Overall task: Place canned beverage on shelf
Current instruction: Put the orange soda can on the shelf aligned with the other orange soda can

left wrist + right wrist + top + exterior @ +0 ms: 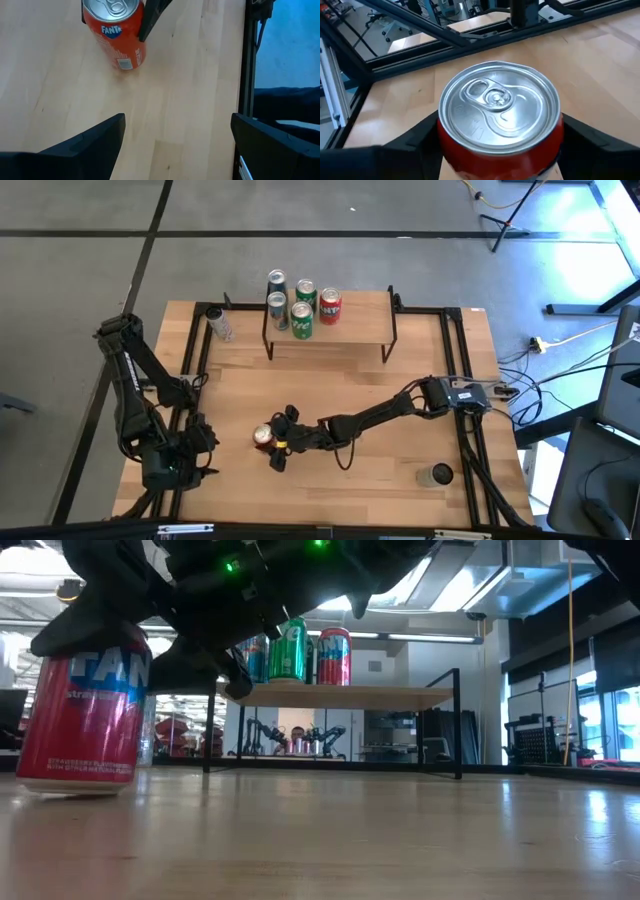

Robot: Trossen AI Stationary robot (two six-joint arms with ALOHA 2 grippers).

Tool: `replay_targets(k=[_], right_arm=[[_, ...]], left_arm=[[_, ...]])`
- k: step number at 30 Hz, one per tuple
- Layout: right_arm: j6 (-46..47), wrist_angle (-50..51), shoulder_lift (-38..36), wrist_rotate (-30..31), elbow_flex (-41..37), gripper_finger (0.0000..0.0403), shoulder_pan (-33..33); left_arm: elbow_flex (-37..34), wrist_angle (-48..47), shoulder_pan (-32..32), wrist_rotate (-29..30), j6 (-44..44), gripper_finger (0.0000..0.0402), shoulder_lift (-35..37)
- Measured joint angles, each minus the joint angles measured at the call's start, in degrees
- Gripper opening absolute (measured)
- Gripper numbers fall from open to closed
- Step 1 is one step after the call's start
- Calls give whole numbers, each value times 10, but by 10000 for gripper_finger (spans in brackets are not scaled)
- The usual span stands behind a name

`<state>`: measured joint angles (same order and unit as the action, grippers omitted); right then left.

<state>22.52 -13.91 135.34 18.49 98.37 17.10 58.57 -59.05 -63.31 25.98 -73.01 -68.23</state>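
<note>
Two dark, nearly black jointed arms are seen. The left arm (140, 405) is built of matte segments with cables looped along it. The right arm (385, 415) is slimmer toward its gripper (277, 442); a grey labelled box with cables is carried at its base, at three o'clock. Green indicator lights are shown underneath.

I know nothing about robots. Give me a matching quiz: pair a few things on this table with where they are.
Things:
1. red can nearest the arms
2. green cans
3. dark can
4. left tool

Places:
A. on the shelf
B. open, idle at the table's left
C. alone near the table's right edge
D. standing on the tabletop at the right tool

Pairs: 1-D, 2-A, 3-C, 4-B
</note>
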Motion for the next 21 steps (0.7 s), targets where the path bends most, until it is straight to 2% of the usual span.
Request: replay_targets(k=[8,13,18,21], right_arm=[[2,31,-27,10,-2,269,1],[0,121,-106,23,-2,269,-3],[1,219,-190,88,0,269,-18],[1,280,-228,105,-2,269,-38]], left_arm=[[0,7,0,0,-7,350,1],[0,16,0,7,1,350,2],[0,18,0,35,0,350,2],[0,18,0,50,-3,350,2]])
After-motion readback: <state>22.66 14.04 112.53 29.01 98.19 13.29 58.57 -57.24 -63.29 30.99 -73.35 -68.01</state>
